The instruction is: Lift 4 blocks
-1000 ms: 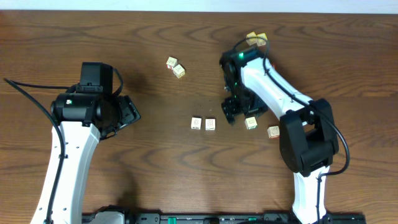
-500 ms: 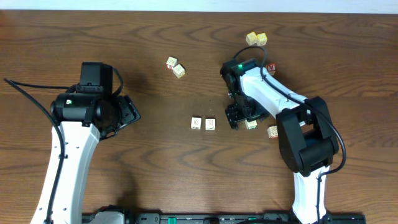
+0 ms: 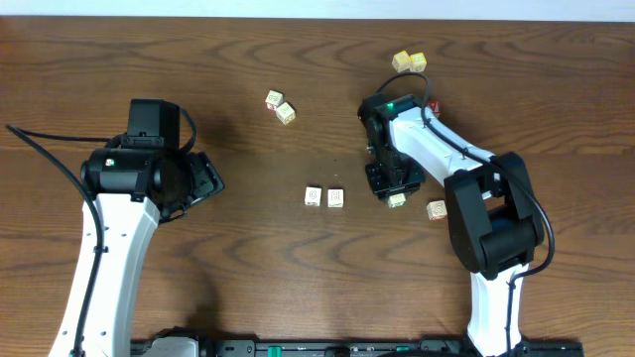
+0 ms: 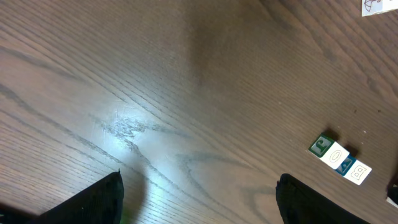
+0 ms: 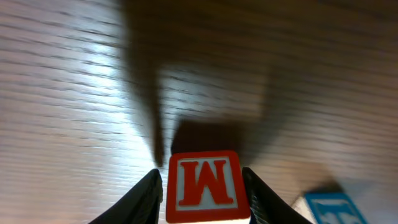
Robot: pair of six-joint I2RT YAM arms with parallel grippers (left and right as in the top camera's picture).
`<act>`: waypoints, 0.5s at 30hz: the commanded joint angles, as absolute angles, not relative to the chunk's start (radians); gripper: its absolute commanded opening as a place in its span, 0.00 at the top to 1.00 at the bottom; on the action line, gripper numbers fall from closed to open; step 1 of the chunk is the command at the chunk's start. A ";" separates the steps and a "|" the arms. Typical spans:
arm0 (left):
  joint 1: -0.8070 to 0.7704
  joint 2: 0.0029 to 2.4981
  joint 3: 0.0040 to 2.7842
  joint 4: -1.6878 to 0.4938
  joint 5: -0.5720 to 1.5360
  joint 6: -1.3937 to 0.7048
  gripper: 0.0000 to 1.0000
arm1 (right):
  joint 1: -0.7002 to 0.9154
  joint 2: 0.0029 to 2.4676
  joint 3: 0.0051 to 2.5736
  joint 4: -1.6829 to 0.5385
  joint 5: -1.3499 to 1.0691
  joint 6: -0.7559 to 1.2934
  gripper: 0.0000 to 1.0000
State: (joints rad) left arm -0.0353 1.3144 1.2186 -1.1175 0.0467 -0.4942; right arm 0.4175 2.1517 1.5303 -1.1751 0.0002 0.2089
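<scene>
The wooden table [image 3: 298, 297] carries all items. The right arm [image 3: 491, 233] reaches from the near edge toward the centre-right of the table. The left arm [image 3: 104, 268] stands well apart on the left side.

The left gripper [image 3: 205, 178] hangs over bare wood with its jaws spread wide and nothing between them. In the left wrist view its fingers [image 4: 102, 199] sit at the two lower corners with open table between.

The right gripper [image 3: 387, 181] points down at the table, and its jaws are narrowed onto the M block [image 5: 202, 186]. In the right wrist view both fingers [image 5: 148, 193] press against the sides of this cube, whose pale face has a red border and a red letter. It cannot be told whether the cube rests on the wood or is clear of it.

To the left of the right gripper lie the inner pale block [image 3: 335, 197] and, just beside it, the outer pale block [image 3: 314, 196]. The far pale block [image 3: 437, 209] lies near the gripper on the opposite side.
</scene>
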 commanded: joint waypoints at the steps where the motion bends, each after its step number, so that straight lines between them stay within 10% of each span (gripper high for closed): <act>1: -0.031 1.313 1.212 -1.118 0.044 -0.495 0.21 | 0.411 2.151 1.527 -1.155 -0.113 0.270 0.63; 9: -0.031 1.313 1.212 -1.118 0.044 -0.495 0.21 | 0.414 2.151 1.527 -1.106 -0.167 0.432 0.71; 15: -0.031 1.313 1.212 -1.118 0.044 -0.495 0.21 | 0.414 2.151 1.527 -1.106 -0.167 0.175 0.75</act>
State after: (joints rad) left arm -0.0353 1.3144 1.2186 -1.1175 0.0463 -0.4942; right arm 0.4133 2.1517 1.5303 -1.1095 -0.1463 0.3313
